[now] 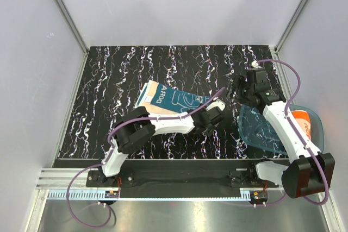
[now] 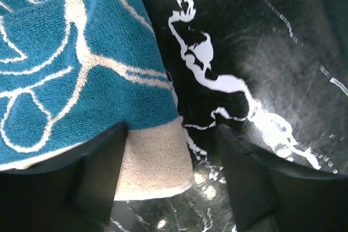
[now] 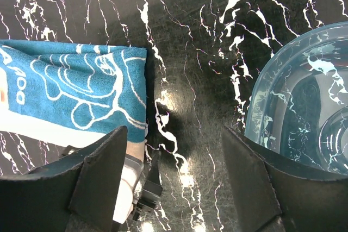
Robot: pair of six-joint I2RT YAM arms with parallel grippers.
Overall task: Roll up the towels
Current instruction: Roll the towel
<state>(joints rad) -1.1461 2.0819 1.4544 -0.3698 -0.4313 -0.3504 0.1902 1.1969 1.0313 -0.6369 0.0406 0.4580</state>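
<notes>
Over on the left of the dark marbled table point(image 1: 103, 96) the teal towel point(image 1: 171, 97) lies spread out flat, with a strip of its cream underside showing along the near edge, so as I read it the rolling of this one has not yet begun. The left gripper point(image 2: 171, 130) sits low at the towel's right-hand end with its fingers spread apart, gripping nothing; the cream corner pokes in between them, close to one finger. The right gripper point(image 3: 174, 130) hangs just beyond, above bare table between the towel and the blue tray point(image 1: 261, 134), jaws likewise parted and empty. Furthest right, the orange towel point(image 1: 300, 119) rests in the tray, half hidden behind the right arm, and I cannot tell whether it is rolled. The step in hand looks like taking hold of the teal towel's end. Next, I'd judge, the left fingers must close on that corner and turn it over leftward, keeping the roll tight and straight.
</notes>
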